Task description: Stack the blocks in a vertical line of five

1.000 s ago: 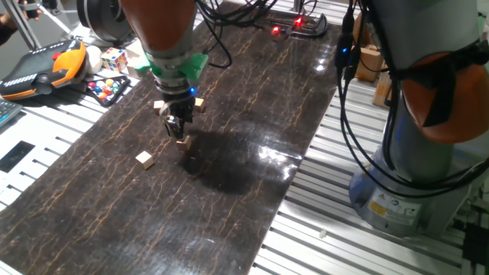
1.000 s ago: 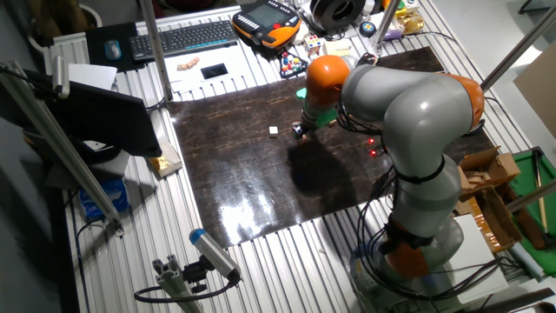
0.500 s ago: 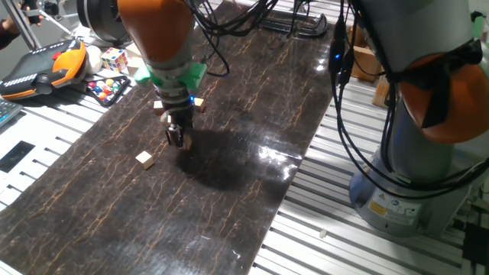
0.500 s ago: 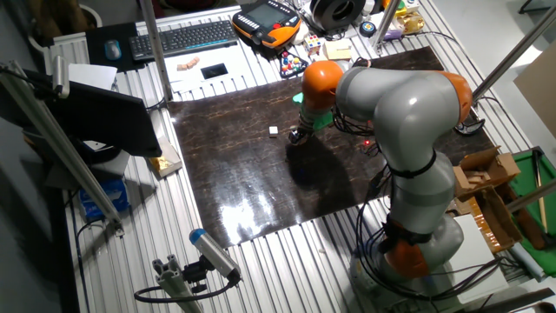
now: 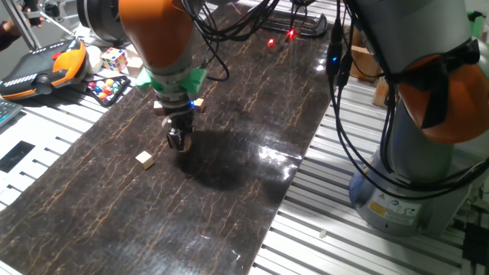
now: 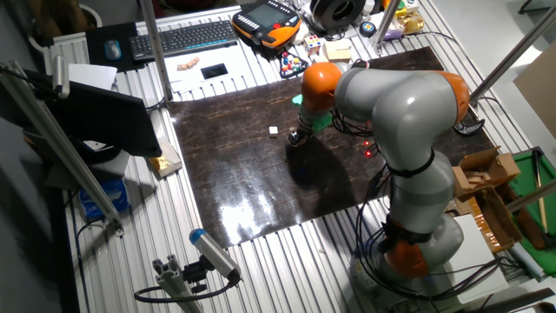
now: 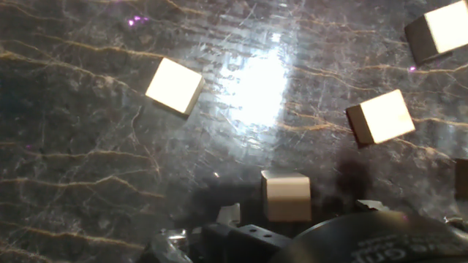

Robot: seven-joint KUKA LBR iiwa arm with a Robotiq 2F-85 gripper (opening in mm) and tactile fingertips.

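My gripper (image 5: 178, 140) is low over the dark mat, open, its fingertips on either side of one small tan block (image 7: 287, 195) without gripping it. In the fixed views the fingers hide this block. A second block (image 5: 144, 159) lies alone to the front left, also seen as the block (image 6: 274, 131) left of my gripper (image 6: 295, 137). Two more blocks (image 5: 158, 107) (image 5: 199, 103) sit just behind the hand. The hand view shows loose blocks at upper left (image 7: 174, 86), right (image 7: 380, 117) and top right (image 7: 435, 33). No blocks are stacked.
A Rubik's cube (image 5: 114, 58), a tray of coloured balls (image 5: 107, 88) and an orange-black pendant (image 5: 42, 69) lie off the mat's far left corner. The robot's grey base (image 5: 405, 191) stands to the right. Cables hang above the mat's back.
My gripper has come down from just above the block to straddle it at mat level, shifting slightly left. The loose blocks have not moved.
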